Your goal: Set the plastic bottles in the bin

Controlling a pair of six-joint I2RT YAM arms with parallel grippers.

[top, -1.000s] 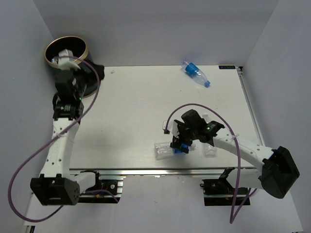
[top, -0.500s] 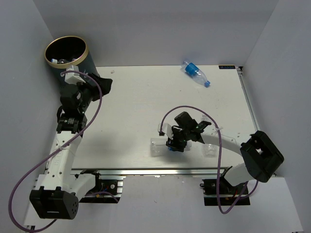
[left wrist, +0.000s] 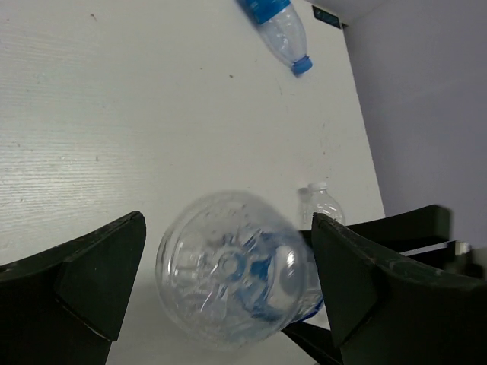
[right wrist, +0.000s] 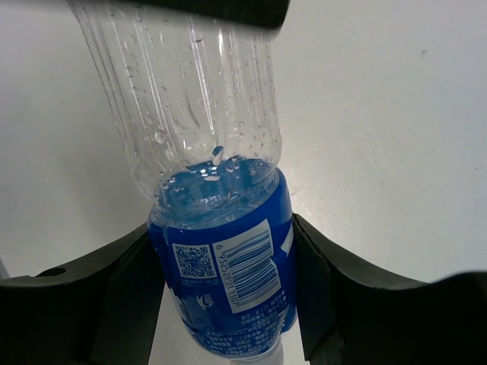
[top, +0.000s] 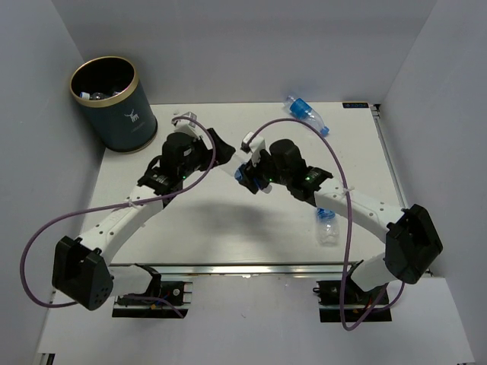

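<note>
My right gripper (top: pixel 255 173) (right wrist: pixel 221 293) is shut on a blue-labelled plastic bottle (top: pixel 242 172) (right wrist: pixel 221 266), gripping it at the label and holding it above the middle of the table. The bottle's clear base (left wrist: pixel 232 270) points at my left gripper (top: pixel 219 152) (left wrist: pixel 227 222), which is open, with one finger on each side of the base and gaps showing. Another blue-labelled bottle (top: pixel 307 115) (left wrist: pixel 278 26) lies at the table's back edge. A blue-labelled clear one (top: pixel 326 226) (left wrist: pixel 319 207) lies at the front right. The teal bin (top: pixel 122 114) stands upright at the back left, with bottles inside.
White walls enclose the table on the left, back and right. Both arms meet over the table's centre, their purple cables looping above it. A metal rail runs along the front edge (top: pixel 251 268).
The right gripper shut on the blue-labelled bottle at the table's front and carried it up to the centre. The left arm swung from over the bin to meet it, staying open.
</note>
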